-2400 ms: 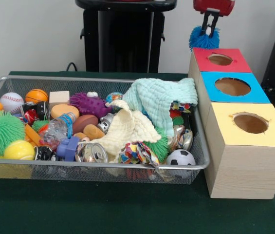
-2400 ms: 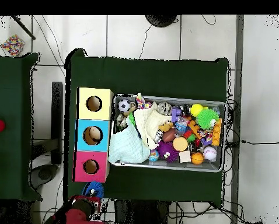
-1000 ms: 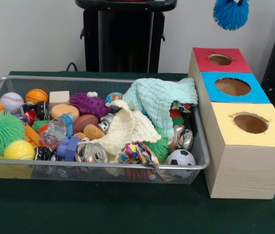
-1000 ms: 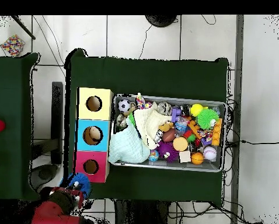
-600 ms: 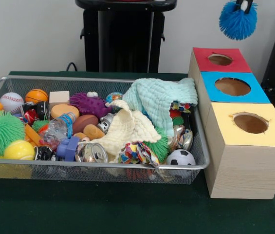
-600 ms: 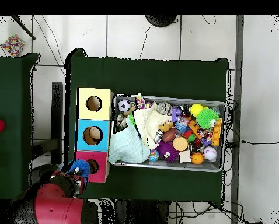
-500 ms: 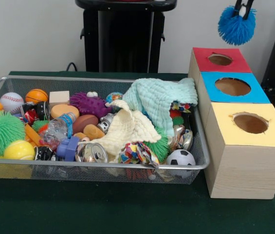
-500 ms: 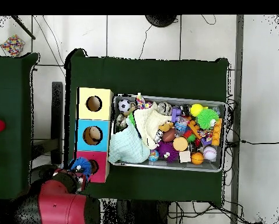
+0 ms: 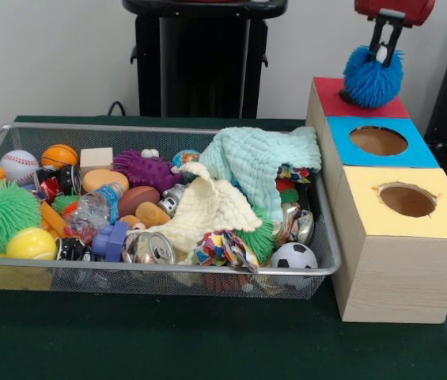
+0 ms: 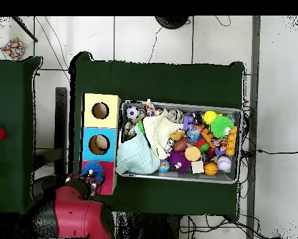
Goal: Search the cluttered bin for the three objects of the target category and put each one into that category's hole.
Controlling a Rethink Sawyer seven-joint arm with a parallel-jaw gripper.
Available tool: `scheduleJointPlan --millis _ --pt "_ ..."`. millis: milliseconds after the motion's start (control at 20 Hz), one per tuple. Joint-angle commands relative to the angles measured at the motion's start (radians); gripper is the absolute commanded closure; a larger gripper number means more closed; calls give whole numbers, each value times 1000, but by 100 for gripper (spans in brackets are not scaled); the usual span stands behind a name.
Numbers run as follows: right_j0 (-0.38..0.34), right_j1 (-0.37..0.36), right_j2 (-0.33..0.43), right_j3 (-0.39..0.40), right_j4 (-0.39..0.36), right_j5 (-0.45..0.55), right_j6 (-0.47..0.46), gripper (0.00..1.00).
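A: Looking at the front view, we see the hand [image 9: 384, 49] closed on the blue fuzzy puffball [image 9: 372, 77], its two dark fingers [image 9: 377, 36] pinching the top of the fuzz.

B: Agreed. Directly under the hand, the puffball sits over the red-surround hole [image 9: 389, 108], covering the cut-out, so we cannot tell whether it touches the rim.

A: From overhead, we see the puffball [image 10: 92, 170] over the red square [image 10: 108, 180], with the red arm [image 10: 73, 218] just behind it.

B: Ahead of the hand come the blue-surround hole [image 9: 378, 140] and then the yellow-surround hole [image 9: 407, 199], both uncovered.

A: Well off to the hand's side, the cluttered bin [image 9: 207, 269] rests on the green worktop [image 9: 168, 340], with a pale green cloth [image 9: 259, 162] heaped at the end nearest the boxes.
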Motion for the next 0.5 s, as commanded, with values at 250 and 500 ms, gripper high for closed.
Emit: scheduleJointPlan --millis 250,500 --pt "-116 67 180 108 -16 -176 168 100" --pt "-131 95 174 107 -59 -209 132 100"
